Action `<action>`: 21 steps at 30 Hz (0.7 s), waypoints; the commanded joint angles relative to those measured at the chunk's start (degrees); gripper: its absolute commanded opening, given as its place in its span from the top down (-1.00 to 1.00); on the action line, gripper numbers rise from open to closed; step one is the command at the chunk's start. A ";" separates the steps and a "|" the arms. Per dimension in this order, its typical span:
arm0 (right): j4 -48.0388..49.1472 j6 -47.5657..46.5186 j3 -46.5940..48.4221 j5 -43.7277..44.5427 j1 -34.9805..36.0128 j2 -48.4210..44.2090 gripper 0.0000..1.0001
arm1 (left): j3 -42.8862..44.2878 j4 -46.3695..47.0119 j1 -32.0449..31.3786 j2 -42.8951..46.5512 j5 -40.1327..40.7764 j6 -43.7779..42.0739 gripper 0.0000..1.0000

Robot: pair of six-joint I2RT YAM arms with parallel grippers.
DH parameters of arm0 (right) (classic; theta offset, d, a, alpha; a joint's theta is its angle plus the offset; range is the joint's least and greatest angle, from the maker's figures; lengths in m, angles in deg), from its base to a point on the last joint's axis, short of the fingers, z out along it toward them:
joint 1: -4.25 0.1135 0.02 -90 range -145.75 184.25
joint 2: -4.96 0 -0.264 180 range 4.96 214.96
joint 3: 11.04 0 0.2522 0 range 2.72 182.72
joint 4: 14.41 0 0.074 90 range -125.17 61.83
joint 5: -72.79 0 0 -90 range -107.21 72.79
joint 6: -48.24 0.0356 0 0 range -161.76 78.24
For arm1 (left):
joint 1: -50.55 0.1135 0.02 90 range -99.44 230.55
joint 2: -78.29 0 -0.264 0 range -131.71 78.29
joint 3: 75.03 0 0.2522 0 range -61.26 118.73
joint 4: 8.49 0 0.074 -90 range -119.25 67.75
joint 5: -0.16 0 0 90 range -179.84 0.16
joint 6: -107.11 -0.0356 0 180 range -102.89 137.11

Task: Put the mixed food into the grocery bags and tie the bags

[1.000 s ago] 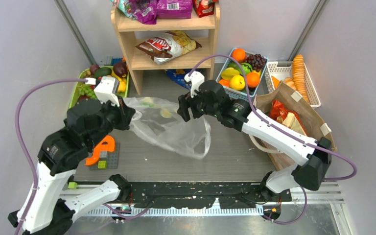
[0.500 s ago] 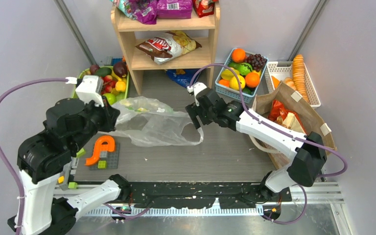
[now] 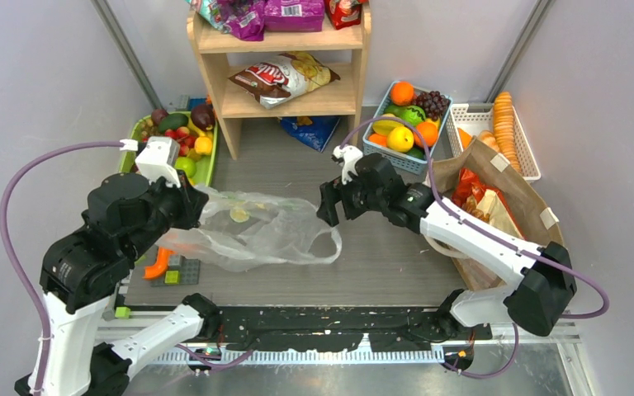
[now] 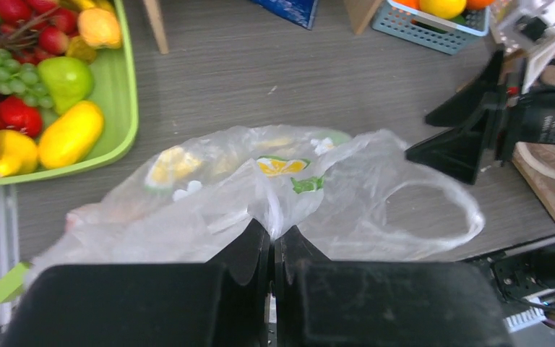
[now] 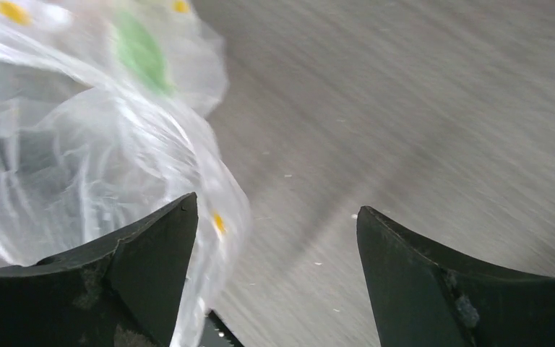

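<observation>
The grey bench (image 3: 297, 165) is hemmed by plain walls on the left and right. A wooden shelf (image 3: 330, 99) stands at the back and containers fill both far corners. Open room is left in the bare strip between the shelf and the clear plastic bag (image 3: 256, 235), and again from the bag to the near edge. The bag hangs from the left gripper above the middle-left of the bench, with one handle loop (image 3: 324, 246) in the air toward the right. The left gripper (image 4: 273, 238) is clenched on a bunched fold of film at the bag's left end. The right gripper (image 5: 276, 208) is spread wide with nothing between its fingers, low over the bench at the bag's right end. Film lies just beside one finger, but contact cannot be told. Yellow and green patches show on the bag, and they are a printed lemon-slice and leaf pattern. The brown tote (image 3: 508, 194) lies open at the right edge with a red-orange packet (image 3: 466, 186) inside. The blue basket (image 4: 433, 32) holds oranges (image 3: 402, 92), grapes (image 3: 433, 103) and a lemon (image 3: 399, 139). The white basket (image 3: 475, 111) holds a row of orange rounds. The green tray (image 4: 126, 94) holds mixed fruit, and a chip packet (image 3: 285, 78) lies on the shelf.
</observation>
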 commanded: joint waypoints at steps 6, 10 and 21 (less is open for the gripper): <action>12.50 2.05 3.06 -5.50 7.49 4.90 -0.80 | -2.33 10.18 0.54 -1.15 -18.10 3.93 1.00; 13.37 0.74 2.97 -6.51 7.92 7.98 -0.83 | -1.53 9.67 0.63 -0.76 -16.31 3.68 1.00; 20.71 0.17 -5.38 -3.29 9.14 -6.09 -0.79 | -2.64 9.40 0.89 -2.71 -15.97 2.64 1.00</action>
